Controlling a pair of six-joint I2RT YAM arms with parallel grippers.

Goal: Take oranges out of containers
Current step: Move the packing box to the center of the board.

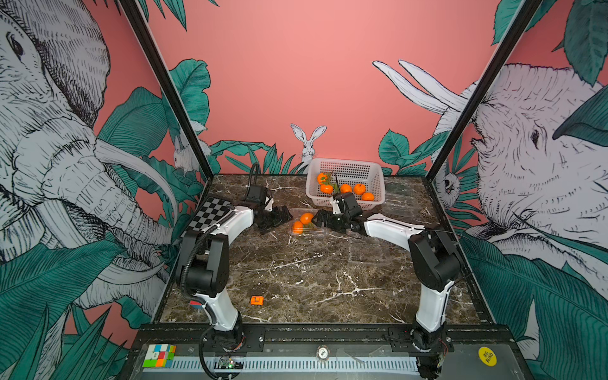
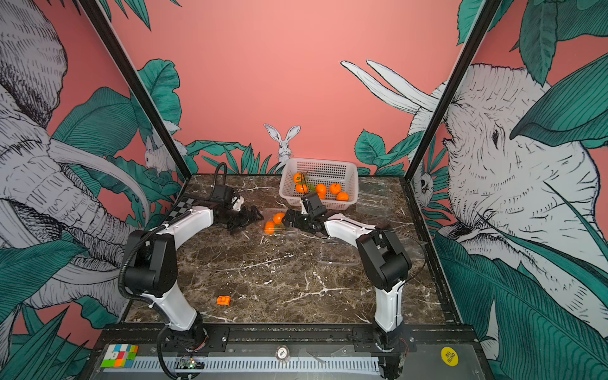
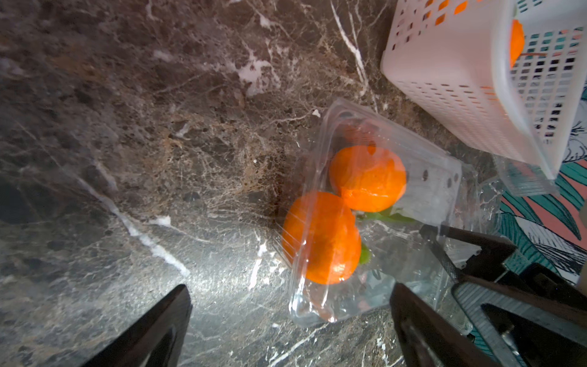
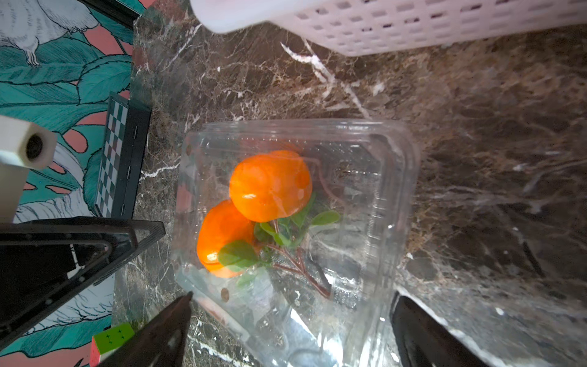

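Plastic container (image 4: 374,178) (holding oranges (image 4: 270,187)) lies between left tool (image 3: 290,302), right tool (image 4: 292,298).

You had two leafy oranges (image 1: 306,217) lying side by side in a clear ribbed container (image 1: 316,232) at mid-worktop (image 1: 296,273). Five more oranges (image 1: 345,188) sat in the white basket (image 1: 348,164) just behind it. Empty clear containers (image 1: 399,200) lay flat to the right.

The back wall (image 1: 296,82) was salmon pink, with teal leaves (image 1: 192,85) and a white rabbit (image 1: 308,144) drawn above the far edge of the table (image 1: 312,269), a dark marble slab veined white. Big sketched elephants (image 1: 49,131) filled both side walls (image 1: 135,72). Two black posts (image 1: 164,85) rose from the table's far corners.
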